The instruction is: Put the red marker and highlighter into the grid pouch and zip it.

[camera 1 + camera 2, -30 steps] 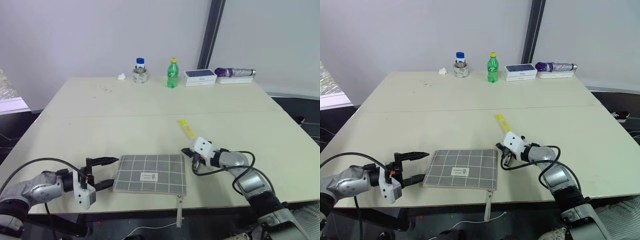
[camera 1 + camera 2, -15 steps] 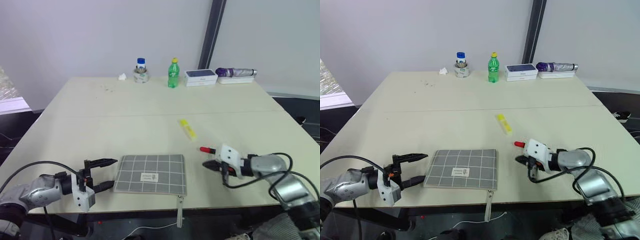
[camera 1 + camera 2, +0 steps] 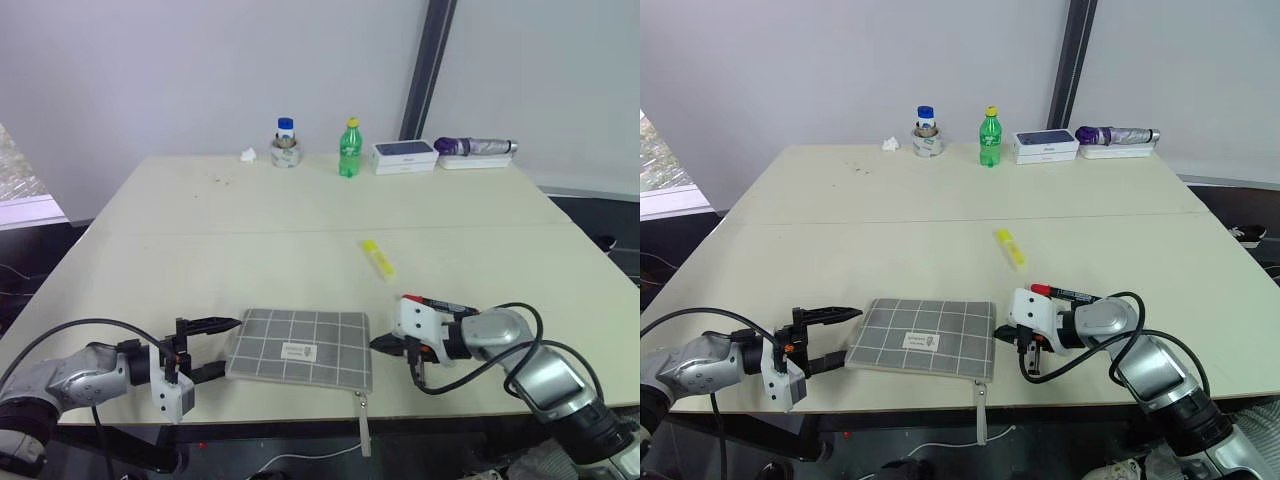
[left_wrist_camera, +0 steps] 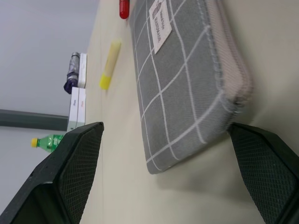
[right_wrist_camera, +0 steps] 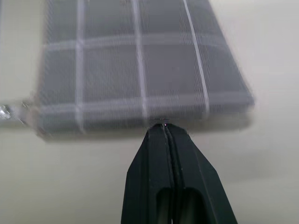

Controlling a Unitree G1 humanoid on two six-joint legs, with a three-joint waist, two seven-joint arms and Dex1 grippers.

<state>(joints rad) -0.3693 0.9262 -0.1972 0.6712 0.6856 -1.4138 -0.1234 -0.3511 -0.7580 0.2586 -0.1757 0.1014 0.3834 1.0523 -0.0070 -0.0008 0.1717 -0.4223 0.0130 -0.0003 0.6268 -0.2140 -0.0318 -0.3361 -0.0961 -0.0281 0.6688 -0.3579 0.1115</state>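
One broad, smooth cream tabletop (image 3: 250,230) carries everything. Near its front edge lies one grid pouch (image 3: 300,347), a flat grey woven rectangle crossed by white lines, with a small white label and a zipper strap hanging over the edge. The left claw (image 3: 215,347), two black textured fingers standing wide apart, sits at the pouch's left end with nothing between them. The right claw (image 3: 384,343) is pressed closed, its tip at the pouch's right edge, gripping nothing that can be made out. One red marker (image 3: 433,300), slim with a red cap and black barrel, lies on the tabletop just behind the right claw. One highlighter (image 3: 377,258), short, chunky and bright yellow, rests farther back, apart from the pouch. At the far edge stand one green plastic bottle (image 3: 350,148) with a yellow cap, one blue-capped jar (image 3: 286,143) and two flat white boxes (image 3: 405,155).
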